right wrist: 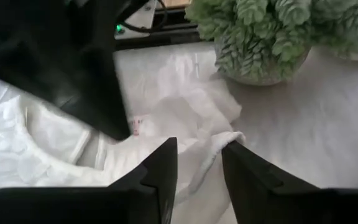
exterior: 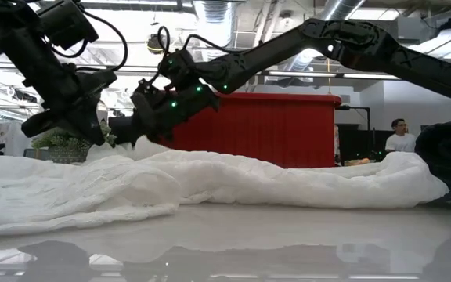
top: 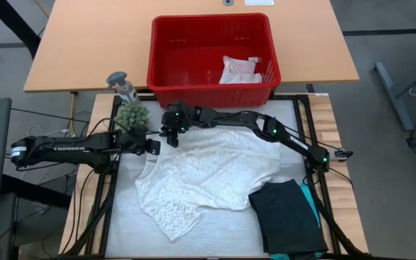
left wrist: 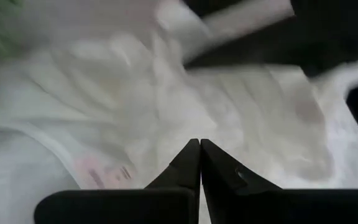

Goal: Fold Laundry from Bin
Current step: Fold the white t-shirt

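The white lacy top [top: 208,173] lay spread flat on the surface [top: 128,224], in front of the red bin [top: 212,54]. The right gripper [right wrist: 199,163] hung just above the collar edge of this top, its fingers a little apart, with a fold of white cloth between them but not pressed. The left gripper [left wrist: 199,163] was close beside it over the same edge, fingers fully together and holding nothing. A small white cloth [top: 240,70] was inside the bin, behind both grippers. A small potted plant [right wrist: 266,37] stood just beyond the right gripper. The folded black garment [top: 287,213] lay well apart at the near right corner.
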{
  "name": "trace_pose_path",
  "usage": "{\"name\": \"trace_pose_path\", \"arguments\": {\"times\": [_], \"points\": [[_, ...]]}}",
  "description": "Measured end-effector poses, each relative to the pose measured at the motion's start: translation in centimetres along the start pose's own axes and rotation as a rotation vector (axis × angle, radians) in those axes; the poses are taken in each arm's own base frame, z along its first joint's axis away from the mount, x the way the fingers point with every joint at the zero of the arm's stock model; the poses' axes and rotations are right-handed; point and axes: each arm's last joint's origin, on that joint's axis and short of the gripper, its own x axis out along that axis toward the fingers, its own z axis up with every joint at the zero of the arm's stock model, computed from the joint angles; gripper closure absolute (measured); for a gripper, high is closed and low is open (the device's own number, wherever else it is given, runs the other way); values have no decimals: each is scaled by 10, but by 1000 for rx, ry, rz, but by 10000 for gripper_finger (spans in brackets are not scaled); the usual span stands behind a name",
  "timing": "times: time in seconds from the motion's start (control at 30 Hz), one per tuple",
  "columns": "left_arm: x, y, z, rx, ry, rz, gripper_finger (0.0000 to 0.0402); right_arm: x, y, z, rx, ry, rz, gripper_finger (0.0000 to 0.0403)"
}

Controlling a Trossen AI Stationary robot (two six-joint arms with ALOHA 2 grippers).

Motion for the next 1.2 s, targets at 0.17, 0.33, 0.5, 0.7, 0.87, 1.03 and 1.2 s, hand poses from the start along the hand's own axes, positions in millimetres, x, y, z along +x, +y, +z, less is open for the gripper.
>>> {"name": "trace_pose_path", "arguments": {"times": [0.17, 0.33, 0.5, 0.7, 0.87, 1.03, 1.2], "points": [[0, 2, 3, 0, -93, 59, 402, 4, 12, 0, -15, 6, 22, 246], [4, 0, 3, -19, -121, 75, 402, 5, 18, 0, -22, 6, 33, 245], [6, -7, 1, 62, -78, 2, 401, 3, 11, -1, -12, 17, 40, 245], [15, -5, -9, 106, -2, 14, 401, 3, 11, -3, -11, 33, 40, 245], [29, 0, -23, 103, 62, -57, 401, 1, 7, 0, -29, 19, 1, 245], [35, 9, -30, 54, 64, 24, 401, 1, 4, -3, -23, 38, -2, 245], [34, 12, -34, 65, 76, 56, 401, -2, 1, -2, -4, 44, -1, 246]]}}
